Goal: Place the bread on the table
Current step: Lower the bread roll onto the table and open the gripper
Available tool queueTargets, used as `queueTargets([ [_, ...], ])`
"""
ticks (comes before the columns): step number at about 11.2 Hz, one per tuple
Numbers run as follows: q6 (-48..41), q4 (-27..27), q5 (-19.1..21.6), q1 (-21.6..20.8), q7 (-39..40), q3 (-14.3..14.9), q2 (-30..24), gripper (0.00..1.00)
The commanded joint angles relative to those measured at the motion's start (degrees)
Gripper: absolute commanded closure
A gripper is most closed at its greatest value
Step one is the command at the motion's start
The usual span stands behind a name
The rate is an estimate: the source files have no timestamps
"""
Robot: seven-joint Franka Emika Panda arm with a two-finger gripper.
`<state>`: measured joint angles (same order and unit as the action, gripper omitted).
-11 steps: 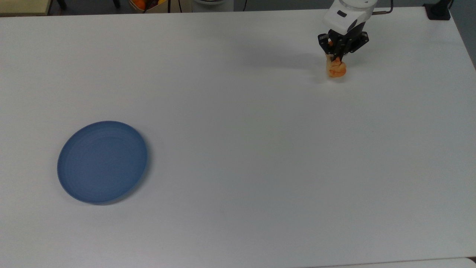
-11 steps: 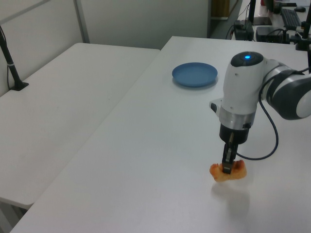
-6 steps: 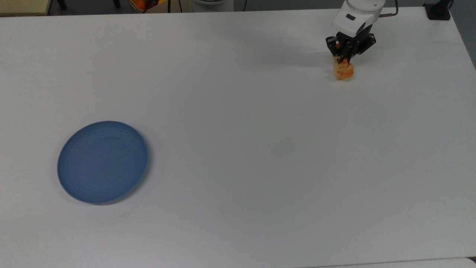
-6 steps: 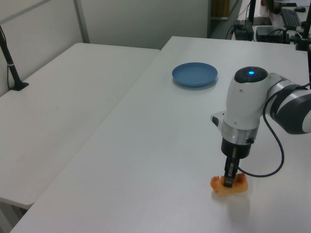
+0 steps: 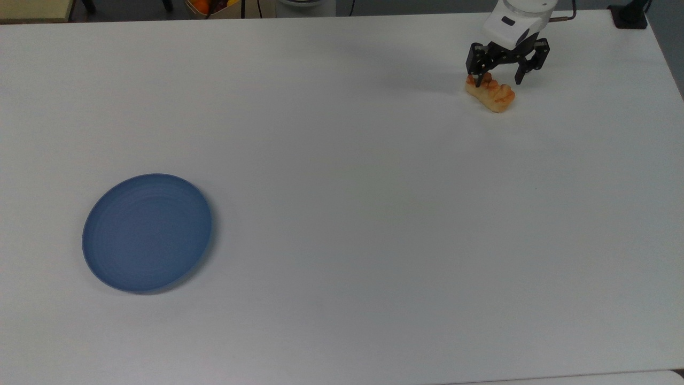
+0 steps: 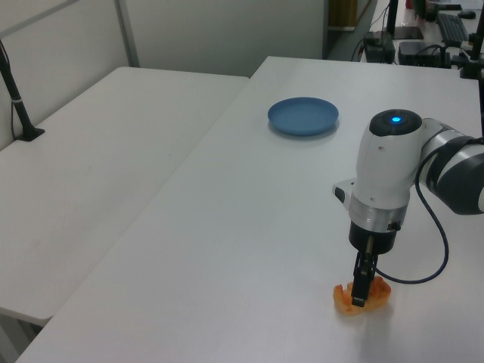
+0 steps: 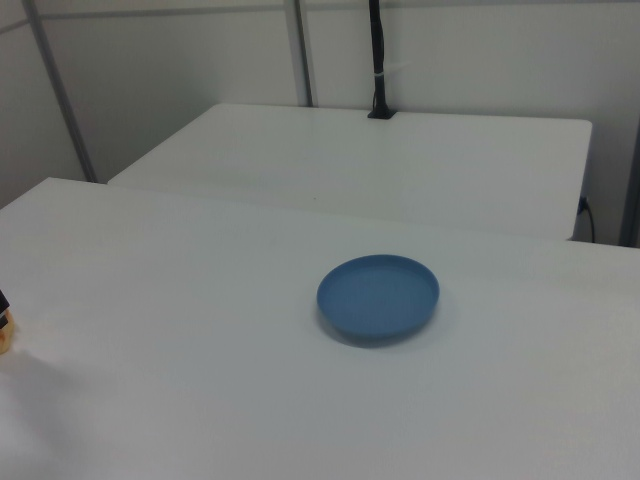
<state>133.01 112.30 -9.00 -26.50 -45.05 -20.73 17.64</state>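
Note:
The bread [image 5: 492, 95], a small golden-orange ridged roll, lies flat on the white table [image 5: 342, 160] near the top view's upper right corner. My gripper [image 5: 498, 80] is open just above it; one finger sits by the roll's left end and the other is off to the right. In the left view the gripper [image 6: 361, 290] points straight down over the bread [image 6: 381, 293], which rests on the table [image 6: 249, 227] near the front edge. In the right view a sliver of the bread [image 7: 4, 332] shows at the left edge.
An empty round blue plate [image 5: 147, 232] sits far away at the top view's lower left, also seen as the plate [image 6: 303, 116] and the plate [image 7: 378, 296]. A second white table [image 6: 91, 174] stands beside this one. A black post [image 6: 17, 98] rises from it.
The gripper has gone from shut on the upright bread to open. The bread now lies flat on the table, and the gripper shifted slightly toward the top view's right.

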Motion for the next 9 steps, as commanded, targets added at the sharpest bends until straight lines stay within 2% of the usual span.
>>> queueTargets([
  [1,-4.3,-0.8,-1.1,-0.3,-1.6,-0.7,-0.9,0.00],
  [3,-9.6,-4.3,-1.2,0.7,-0.8,-0.7,-1.1,0.00],
  [5,-12.9,-7.2,-1.1,2.8,4.8,0.1,-1.7,0.00],
  [6,-14.7,-8.7,-1.0,3.4,7.8,1.7,-2.0,0.00],
  [8,-21.7,-13.6,0.6,4.1,17.7,8.3,-3.0,0.00],
  [9,-24.2,-14.6,3.1,6.1,24.0,10.9,-4.2,0.00],
])
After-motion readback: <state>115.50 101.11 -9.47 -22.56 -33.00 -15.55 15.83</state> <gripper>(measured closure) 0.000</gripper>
